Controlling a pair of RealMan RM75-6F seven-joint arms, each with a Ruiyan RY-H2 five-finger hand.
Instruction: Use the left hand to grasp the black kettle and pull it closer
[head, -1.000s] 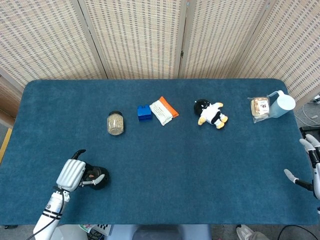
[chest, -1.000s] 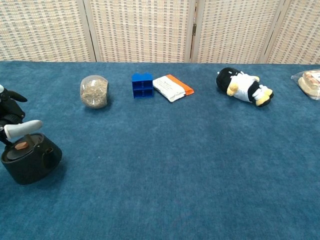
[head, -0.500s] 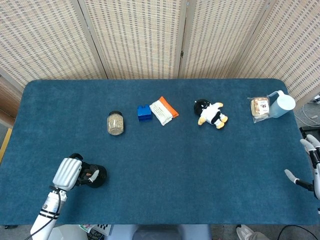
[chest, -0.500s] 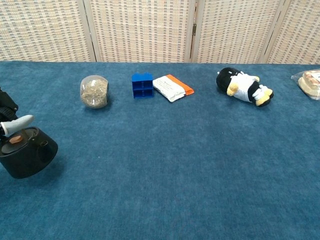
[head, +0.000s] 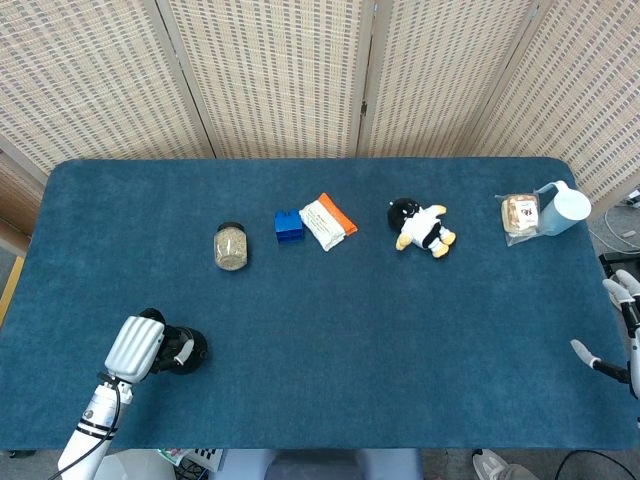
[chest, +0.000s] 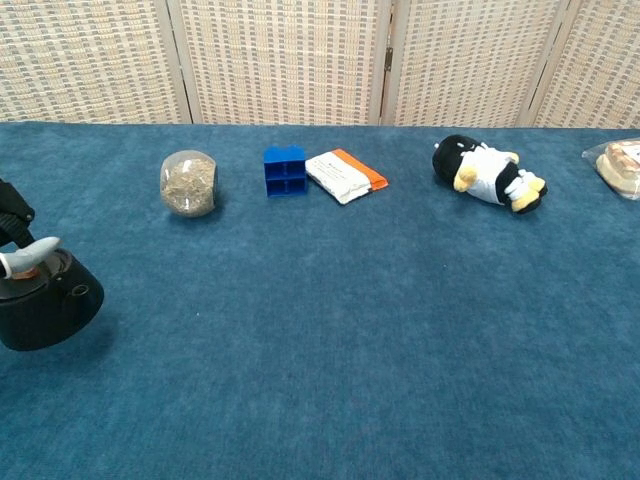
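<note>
The black kettle (head: 185, 351) (chest: 48, 308) stands near the table's front left corner, a small round pot with a brown knob on its lid. My left hand (head: 139, 347) (chest: 20, 255) holds it from its left side, white back of the hand up, fingers wrapped over the top; in the chest view only a white fingertip over the lid shows at the frame's left edge. My right hand (head: 622, 330) hangs off the table's right edge, fingers spread, holding nothing.
Along the far half lie a glass jar of grain (head: 230, 246), a blue block (head: 289, 225), a white and orange packet (head: 327, 221), a penguin plush (head: 421, 227), a bagged snack (head: 520, 213) and a pale blue cup (head: 563, 208).
My left hand has drawn the kettle to the left. The right hand has barely moved.
</note>
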